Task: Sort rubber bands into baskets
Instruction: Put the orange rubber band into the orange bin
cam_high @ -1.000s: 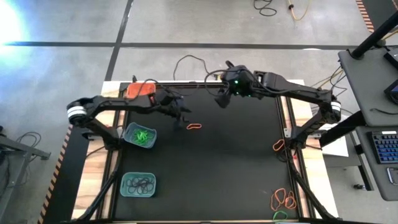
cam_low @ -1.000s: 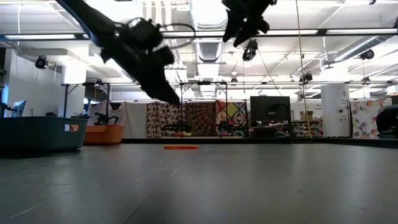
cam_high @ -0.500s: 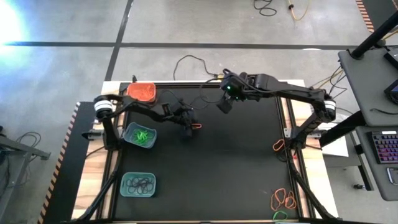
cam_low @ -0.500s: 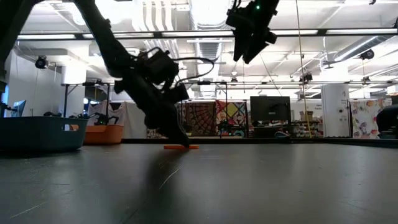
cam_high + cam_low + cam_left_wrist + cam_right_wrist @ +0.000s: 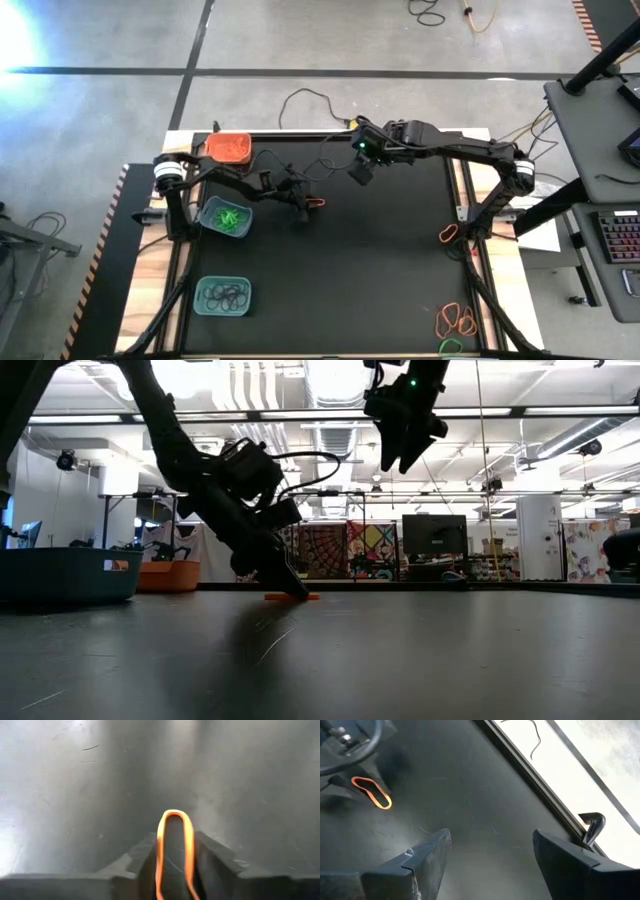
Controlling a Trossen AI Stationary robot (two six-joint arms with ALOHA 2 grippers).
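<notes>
Teal baskets first: on the left edge of your mat you've got one teal basket w/ bright green bands [image 5: 225, 217] and, nearer the front, a second teal basket w/ black bands [image 5: 222, 296]; the orange basket [image 5: 229, 149] sits at the back-left corner. Your left gripper [image 5: 303, 209] is down on the black mat [image 5: 380, 270], just right of the green-band basket, fingertips touching the surface. The wrist view shows its fingers [image 5: 212, 857] closing in on both sides of an orange rubber band [image 5: 173, 847] that lies flat btw them; can't tell if it's gripped. Your right gripper [image 5: 359, 170] hangs above the mat's back-centre, spread wide, holding nothing. Far right, loose orange bands [image 5: 455, 320] lie on the mat near the front corner.
</notes>
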